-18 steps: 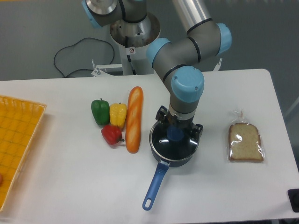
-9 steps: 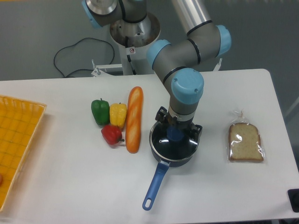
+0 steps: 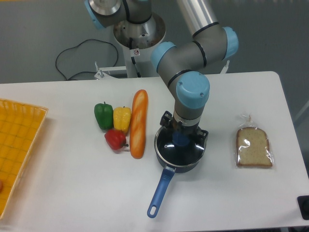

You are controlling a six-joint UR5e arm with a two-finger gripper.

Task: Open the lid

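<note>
The lid (image 3: 176,147), dark glass with a metal rim, sits flat on the blue saucepan (image 3: 170,166), whose long handle points toward the table's front. My gripper (image 3: 181,137) hangs straight down over the lid's centre. Its black fingers (image 3: 166,121) stand on either side of the blue knob (image 3: 180,139). The wrist above hides the fingertips, so I cannot see whether they press on the knob.
A baguette (image 3: 138,123) lies just left of the pan. Further left are green (image 3: 103,115), yellow (image 3: 121,117) and red (image 3: 115,139) peppers. Bagged bread (image 3: 253,147) lies to the right. An orange basket (image 3: 17,150) is at the left edge.
The wrist has hardly moved in the picture. The lid and saucepan stay where they were.
</note>
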